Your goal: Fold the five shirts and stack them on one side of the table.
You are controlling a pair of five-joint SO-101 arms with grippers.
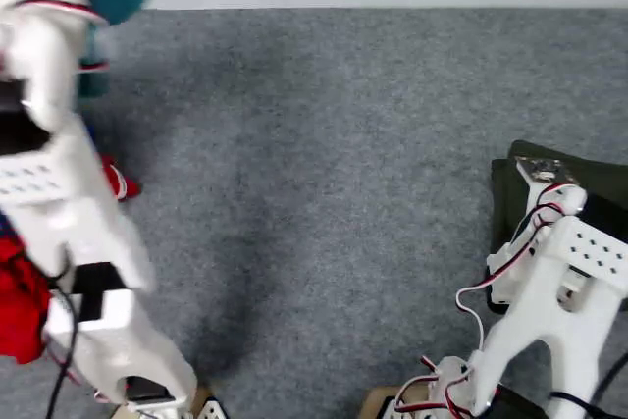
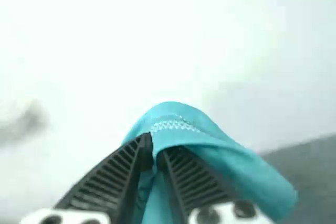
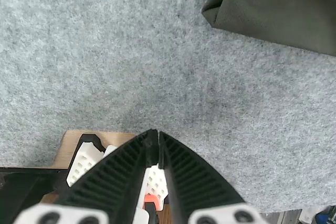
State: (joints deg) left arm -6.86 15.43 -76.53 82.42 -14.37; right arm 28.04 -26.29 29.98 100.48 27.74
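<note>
Pickup looks to be the step in hand: a teal shirt hangs raised above the far left corner of the grey surface, not yet spread. Next it likely needs carrying to the middle and laying flat. The left arm's fingers are pinched tight on a bunched fold of it. The right arm's fingers are pressed together on nothing, near a folded dark green shirt. A red shirt lies at the left edge.

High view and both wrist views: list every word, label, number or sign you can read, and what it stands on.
None is readable: the teal shirt in the left gripper shows only stitching, and the folded dark green shirt and grey felt table cover carry no print.
</note>
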